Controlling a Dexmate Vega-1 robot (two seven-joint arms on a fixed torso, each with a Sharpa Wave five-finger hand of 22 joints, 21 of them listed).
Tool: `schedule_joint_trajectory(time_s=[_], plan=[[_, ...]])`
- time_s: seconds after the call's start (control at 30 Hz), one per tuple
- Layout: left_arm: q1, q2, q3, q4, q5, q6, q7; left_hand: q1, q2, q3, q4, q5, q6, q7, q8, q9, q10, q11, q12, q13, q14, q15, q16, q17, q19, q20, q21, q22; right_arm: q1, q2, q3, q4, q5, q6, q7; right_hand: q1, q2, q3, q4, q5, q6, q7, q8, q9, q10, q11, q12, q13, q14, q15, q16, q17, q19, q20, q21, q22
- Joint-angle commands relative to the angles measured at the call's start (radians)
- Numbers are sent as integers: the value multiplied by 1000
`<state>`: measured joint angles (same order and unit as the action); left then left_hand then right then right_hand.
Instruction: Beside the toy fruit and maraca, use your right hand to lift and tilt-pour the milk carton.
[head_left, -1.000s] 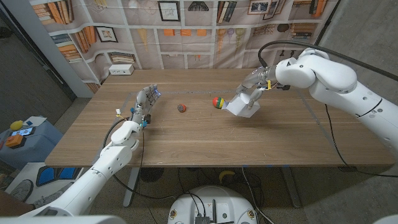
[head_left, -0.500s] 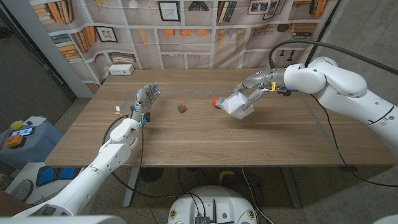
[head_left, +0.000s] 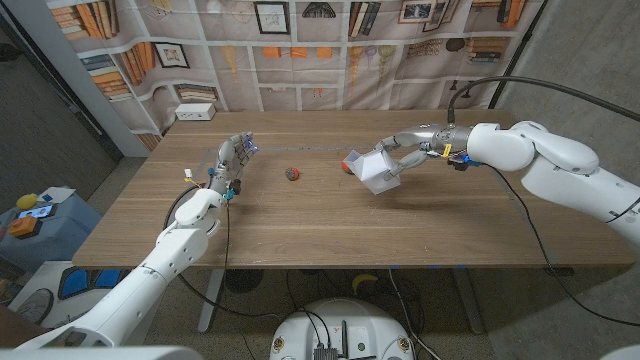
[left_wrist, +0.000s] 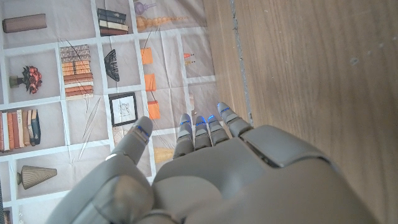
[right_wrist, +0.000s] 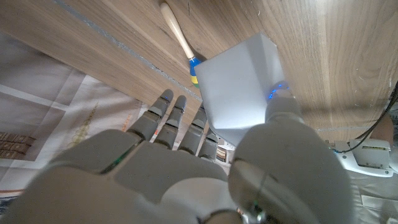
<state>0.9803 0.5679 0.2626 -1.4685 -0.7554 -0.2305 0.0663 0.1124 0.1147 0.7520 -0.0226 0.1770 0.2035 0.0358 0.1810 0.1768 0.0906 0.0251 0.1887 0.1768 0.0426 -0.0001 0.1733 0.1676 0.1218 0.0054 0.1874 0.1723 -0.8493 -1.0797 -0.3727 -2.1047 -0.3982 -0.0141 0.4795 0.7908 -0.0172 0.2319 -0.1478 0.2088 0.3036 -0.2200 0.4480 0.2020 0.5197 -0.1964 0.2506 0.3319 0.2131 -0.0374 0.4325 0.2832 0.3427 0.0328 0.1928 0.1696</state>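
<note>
My right hand (head_left: 402, 155) grips the white milk carton (head_left: 373, 169) and holds it in the air above the table, tipped over toward the table's middle. In the right wrist view the carton (right_wrist: 239, 87) sits between the thumb and the other fingers (right_wrist: 180, 121). The maraca (head_left: 346, 166) peeks out from behind the carton; its wooden handle (right_wrist: 176, 31) lies on the table. A small dark red toy fruit (head_left: 293, 173) lies left of the carton. My left hand (head_left: 232, 162) stands on its edge at the table's left side, fingers straight and holding nothing (left_wrist: 205, 162).
The wooden table (head_left: 300, 220) has open room in front of the carton. A white box (head_left: 195, 111) sits at the far left corner. A bookshelf-print backdrop (head_left: 300, 50) hangs behind the table.
The right arm has swung out and the carton has tilted further over toward the table's middle, covering most of the maraca. The left hand has stayed put.
</note>
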Motion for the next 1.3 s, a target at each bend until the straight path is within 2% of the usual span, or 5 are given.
schedule_joint_trajectory(time_s=[0.03, 0.3, 0.57, 1.3], plan=[[6, 0, -6, -6, -14, 12, 3, 11, 67, 2, -6, -3, -4, -2, 0, 2, -6, 2, 0, 2, -1, -1, 4, 3, -1, 2, 1, 1, -83, -25, 10, 49, 105, 60, -178, 2, 4, -2, -3, 7, 1, 2, -2, 4, -1, 5, 0, 6, 3, -93, 4, 1, 12, 10, 5, 2], [23, 3, -11, -21, -25, 23, 13, 12, 68, 1, -7, -3, -2, 0, 1, 2, -6, 3, 1, 2, -1, 0, 4, 3, -1, 2, 2, 1, -120, -3, 0, 108, 151, 141, -274, 6, 3, -1, -5, 7, 6, 3, -2, 4, -1, 7, -1, 7, 6, -94, 4, 1, 26, 8, 9, 2], [39, 11, -18, -36, -28, 33, 29, 12, 69, 0, -8, -3, 0, 1, 2, 2, -5, 4, 1, 2, -1, 2, 5, 3, 1, 3, 3, 1, -141, 24, -17, 147, 180, 187, -328, 11, 3, 0, -8, 7, 10, 2, -1, 3, 2, 12, -1, 7, 6, -91, 4, 1, 36, 4, 11, 3], [46, 26, -25, -51, -24, 37, 30, 14, 69, -1, -10, -3, -1, 0, 2, 2, -5, 3, 2, 2, -2, 1, 6, 3, 0, 3, 4, 1, -160, 84, -67, 234, 124, 261, -445, 3, 3, -4, -2, 3, 11, 9, -5, 2, 1, 31, -3, 9, 5, -81, 3, 4, 46, -9, 10, 3]])
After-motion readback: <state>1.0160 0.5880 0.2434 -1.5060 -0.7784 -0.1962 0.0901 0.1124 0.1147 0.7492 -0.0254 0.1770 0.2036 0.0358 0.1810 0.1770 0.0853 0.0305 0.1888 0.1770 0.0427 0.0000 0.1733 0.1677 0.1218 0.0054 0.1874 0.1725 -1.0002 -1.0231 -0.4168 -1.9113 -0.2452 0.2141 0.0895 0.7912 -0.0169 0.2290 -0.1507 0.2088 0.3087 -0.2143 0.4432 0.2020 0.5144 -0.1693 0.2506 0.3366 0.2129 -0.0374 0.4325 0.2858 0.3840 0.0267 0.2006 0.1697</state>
